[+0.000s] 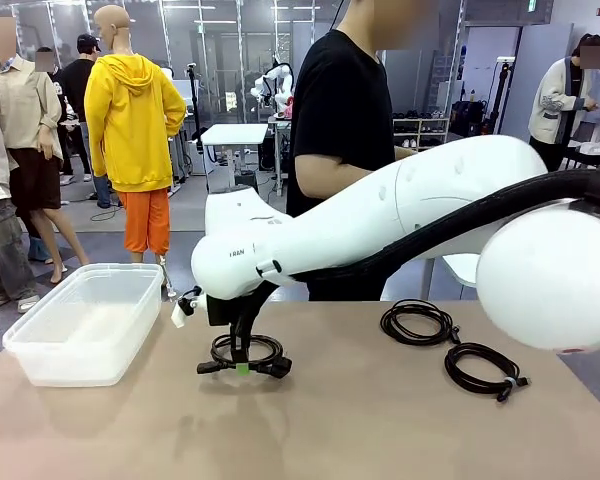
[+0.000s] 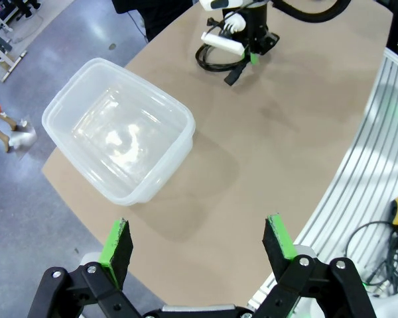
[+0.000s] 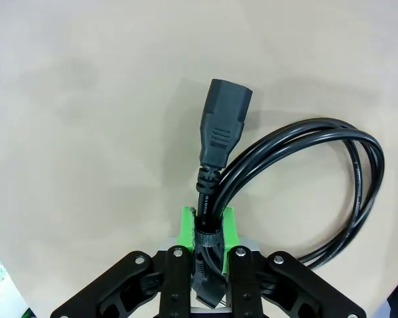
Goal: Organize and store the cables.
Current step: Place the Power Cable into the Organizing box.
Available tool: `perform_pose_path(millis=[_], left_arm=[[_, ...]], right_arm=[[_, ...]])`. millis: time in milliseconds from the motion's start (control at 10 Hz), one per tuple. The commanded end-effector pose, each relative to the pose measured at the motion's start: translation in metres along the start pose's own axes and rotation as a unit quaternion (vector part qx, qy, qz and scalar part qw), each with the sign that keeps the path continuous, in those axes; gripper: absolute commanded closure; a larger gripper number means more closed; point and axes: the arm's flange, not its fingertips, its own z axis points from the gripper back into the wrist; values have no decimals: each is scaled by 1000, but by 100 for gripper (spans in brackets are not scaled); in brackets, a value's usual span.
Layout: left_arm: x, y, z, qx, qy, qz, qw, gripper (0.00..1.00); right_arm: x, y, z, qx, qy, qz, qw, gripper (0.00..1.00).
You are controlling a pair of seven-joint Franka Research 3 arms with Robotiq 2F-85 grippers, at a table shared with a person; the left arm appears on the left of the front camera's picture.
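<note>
Right claw [image 1: 242,368] clamped on coiled cable [image 1: 265,347], table [image 1: 380,430] centre; clear tub [image 1: 130,268] left; two more cables [image 1: 386,322] right.

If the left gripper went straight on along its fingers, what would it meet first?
The left gripper would probably meet the bare tan tabletop, just beside the clear plastic box; depth unclear.

Bench [image 1: 360,420] reads matt tan, smooth, like laminate. The tub [image 1: 75,360] is cloudy translucent plastic with a soft gloss on its walls. The cable [image 3: 318,130] wears a black rubbery jacket with a faint sheen. Its plug [image 3: 224,122] is moulded black plastic, ribbed and satin. Right gripper [image 3: 207,222]: hard black links, bright green rubbery pads [image 3: 186,222]. White arm shell [image 1: 410,205] gleams glossy.
</note>
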Motion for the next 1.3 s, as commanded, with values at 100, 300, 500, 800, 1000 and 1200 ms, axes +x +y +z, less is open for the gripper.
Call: perform_pose_path(millis=[100, 300, 500, 800, 1000, 1200], left_arm=[[1, 0, 1, 3, -4, 0, 1000, 0], [1, 0, 1, 3, -4, 0, 1000, 0], [1, 0, 1, 3, -4, 0, 1000, 0], [1, 0, 1, 3, -4, 0, 1000, 0], [1, 0, 1, 3, -4, 0, 1000, 0], [1, 0, 1, 3, -4, 0, 1000, 0]], right_arm=[[5, -2, -6, -1, -17, -24, 1000, 100], [3, 0, -4, 1, -18, -20, 1000, 75], [1, 3, -3, 5, -23, -12, 1000, 38], [-12, 8, 11, -4, -46, -22, 999, 0], [-41, 10, 32, -14, -84, -28, 996, 11], [-95, 18, 69, -1, -138, -24, 990, 0]])
